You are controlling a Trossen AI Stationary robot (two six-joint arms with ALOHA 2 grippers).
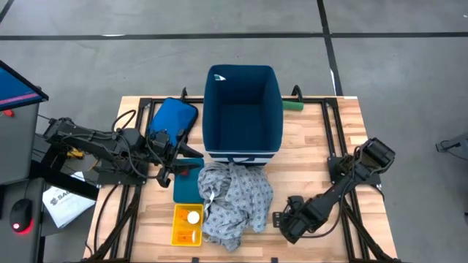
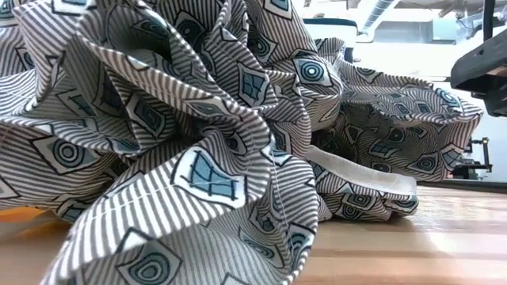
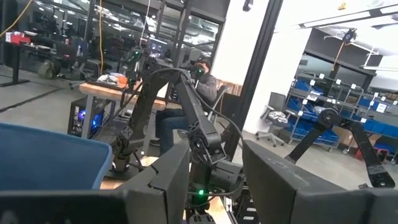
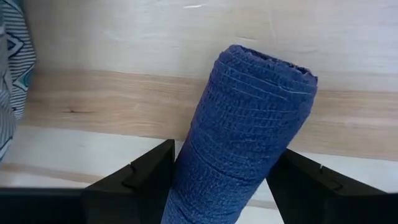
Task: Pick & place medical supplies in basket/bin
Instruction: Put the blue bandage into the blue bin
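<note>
The navy-blue bin (image 1: 242,109) stands upright at the table's far middle. The grey patterned gown (image 1: 234,201) lies crumpled on the table just in front of it and fills the low view (image 2: 198,142). A white-capped bottle (image 1: 192,217) lies in a yellow tray (image 1: 179,232) left of the gown. My right gripper (image 1: 284,220) is low over the table, right of the gown, shut on a dark-blue cylinder (image 4: 242,130). My left gripper (image 1: 167,174) is open and empty beside the bin's near left corner; its fingers (image 3: 163,183) point level across the table. My right gripper pinches the dark-blue cylinder between its two fingers, one on each long side (image 4: 186,168). The fingers come from above and lie across it. The cylinder's free end (image 4: 267,65) sticks out past the fingers over the wood. I cannot tell whether it rests on the table.
A flat blue padded pouch (image 1: 174,120) lies left of the bin. A teal flat piece (image 1: 187,184) lies between my left gripper and the gown. A green object (image 1: 294,105) sits at the bin's far right. Bare wood lies right of the bin.
</note>
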